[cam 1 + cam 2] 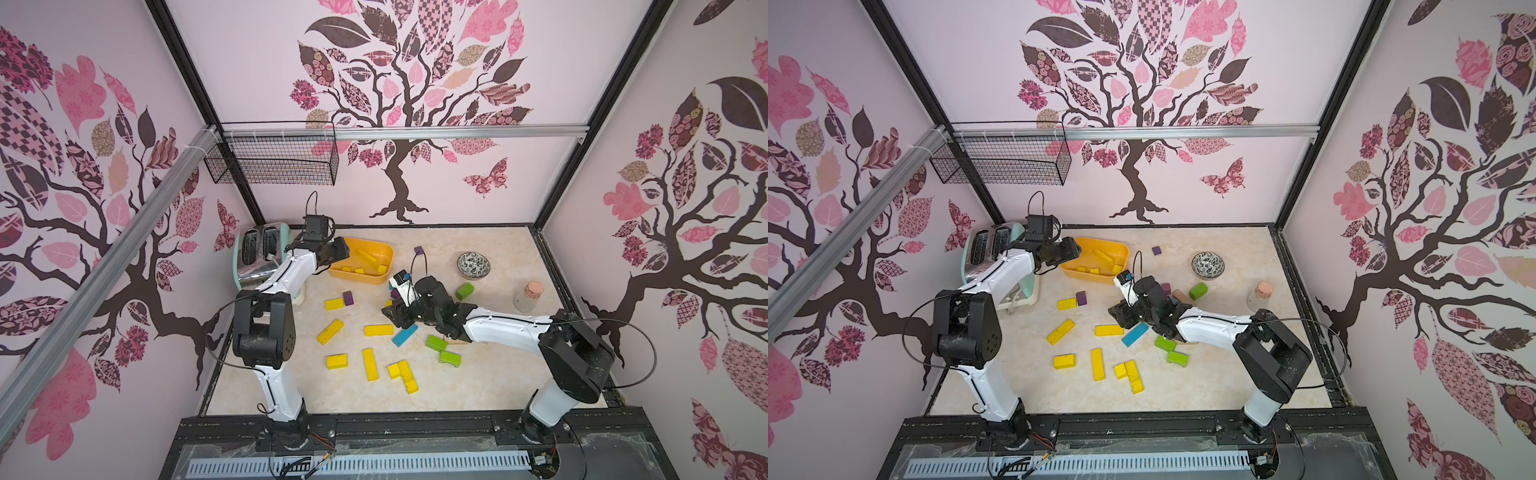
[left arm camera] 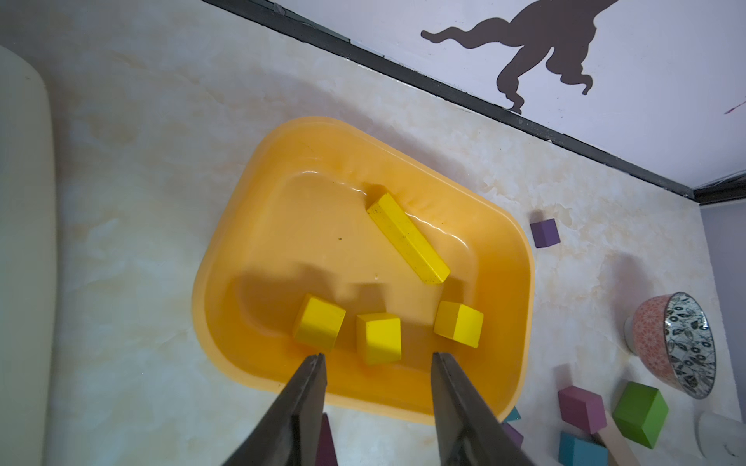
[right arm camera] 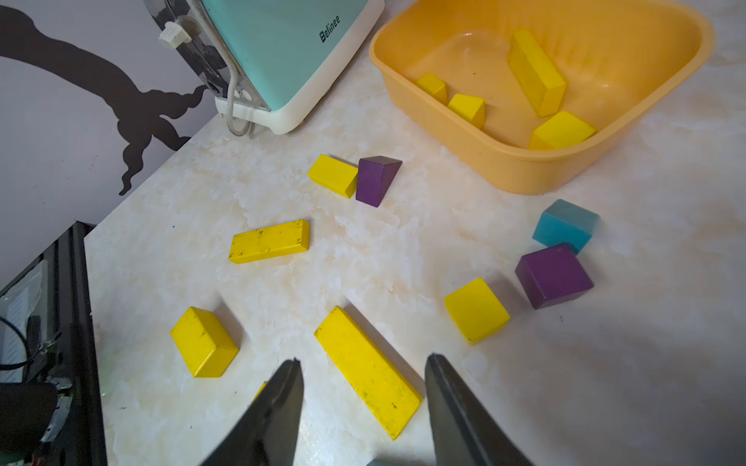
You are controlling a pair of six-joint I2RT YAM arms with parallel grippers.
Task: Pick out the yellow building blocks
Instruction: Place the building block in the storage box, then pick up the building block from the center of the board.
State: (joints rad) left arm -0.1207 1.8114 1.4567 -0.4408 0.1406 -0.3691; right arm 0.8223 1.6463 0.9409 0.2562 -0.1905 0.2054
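Left claw (image 2: pixel 377 355) partly open and empty, over the near rim of the orange tub (image 2: pixel 226 250) on the far side of the bench (image 1: pixel 478 374), left of centre. Right claw (image 3: pixel 363 358) partly open and empty, over a long yellow bar (image 3: pixel 367 371) mid-bench. Yellow building blocks (image 1: pixel 370 364): four in tub, rest scattered across bench centre and near side.

Yellow blocks (image 1: pixel 378 330) (orange tub (image 1: pixel 358 279), purple cube (image 1: pixel 418 250))

Twelve yellow blocks (image 1: pixel 378 330), three green blocks (image 1: pixel 464 291)
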